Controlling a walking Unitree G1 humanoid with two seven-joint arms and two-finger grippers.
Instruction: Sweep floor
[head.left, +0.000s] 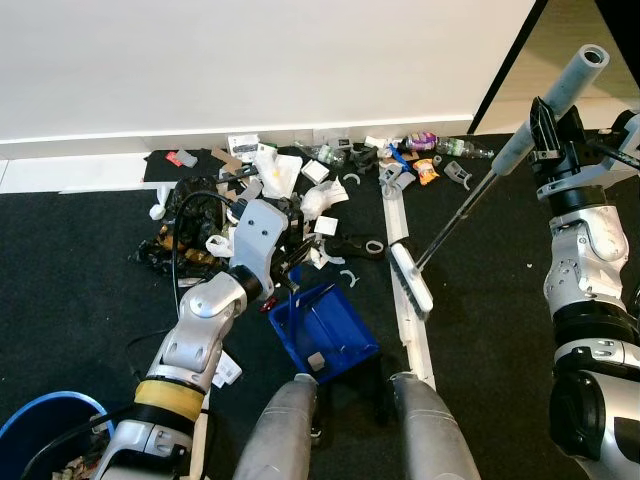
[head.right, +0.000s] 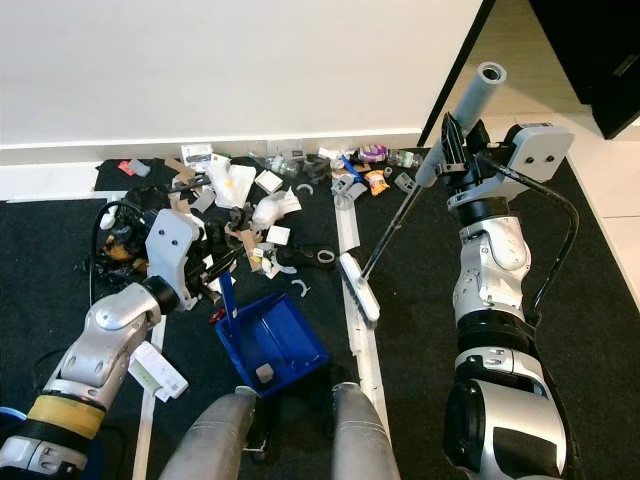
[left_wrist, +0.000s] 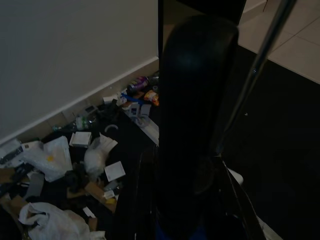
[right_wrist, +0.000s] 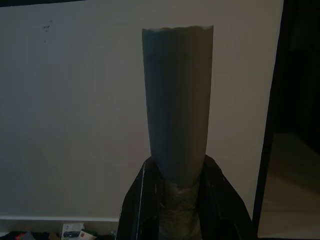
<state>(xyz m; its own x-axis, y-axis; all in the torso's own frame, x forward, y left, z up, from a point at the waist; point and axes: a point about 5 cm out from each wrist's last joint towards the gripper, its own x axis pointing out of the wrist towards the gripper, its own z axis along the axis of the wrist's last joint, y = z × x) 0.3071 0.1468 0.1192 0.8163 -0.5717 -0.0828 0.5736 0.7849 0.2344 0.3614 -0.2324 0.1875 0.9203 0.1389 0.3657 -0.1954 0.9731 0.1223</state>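
Nearest, at the bottom of the head views, the robot's two grey legs (head.left: 355, 430) stand on dark carpet (head.left: 80, 250). At the near left corner sits the rim of a blue bin (head.left: 30, 420), likely where the rubbish is meant to end up.

Just beyond the legs, a blue dustpan (head.left: 325, 330) rests on the floor with its open mouth turned toward the broom on the right and a single scrap already inside. Its upright handle (head.right: 228, 290) rises to the left gripper (head.left: 290, 268), whose black fingers are closed around it, holding the pan steady so that rubbish can be pushed in.

To the right of the dustpan, a pale strip (head.left: 410, 310) runs along the floor from near to far. The broom head (head.left: 411, 280) lies on this strip, a little to the right of the pan. From it the long grey broom handle (head.left: 530, 120) slants up and to the right to the right gripper (head.right: 452, 150), raised high on the right. In the right wrist view its two fingers are clamped on either side of the handle's thick grey end, a high grip that gives reach for drawing the head across the floor.

Farther off, a spread of litter (head.left: 300, 180) lies against the white wall (head.left: 250, 60): crumpled paper, small boxes, plastic bottles, wrappers and a crumpled black plastic bag on the left. Most of it is still unswept, so the job looks to be at an early stage.
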